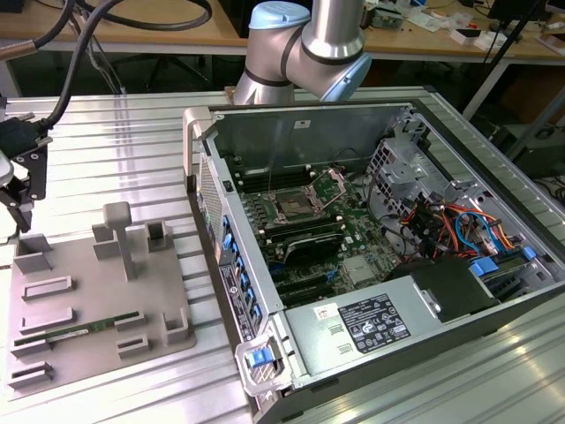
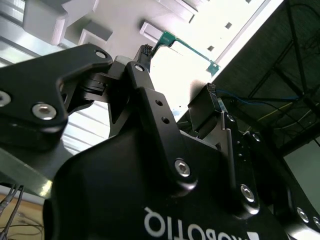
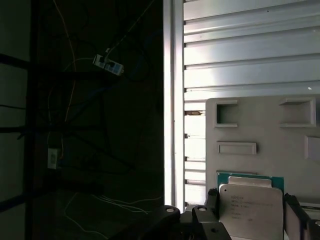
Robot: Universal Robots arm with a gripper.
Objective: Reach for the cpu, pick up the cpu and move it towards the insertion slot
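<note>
The arm (image 1: 340,26) is silver tube with pale blue joint caps (image 1: 278,18) and thick black cables (image 1: 64,97). The gripper (image 2: 177,70) is matte black, with silver screws (image 2: 182,167) and white lettering (image 2: 200,225).

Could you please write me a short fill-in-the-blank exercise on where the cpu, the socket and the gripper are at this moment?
1. In the exterior view the gripper hangs at the view's ____ edge.
2. In the first wrist view the cpu sits right by the ____.
3. The insertion slot lies inside the computer case, on the green ____.
4. The memory stick on the grey fixture plate is ____ in colour.

Missing words: left; gripper; motherboard; green.
</note>
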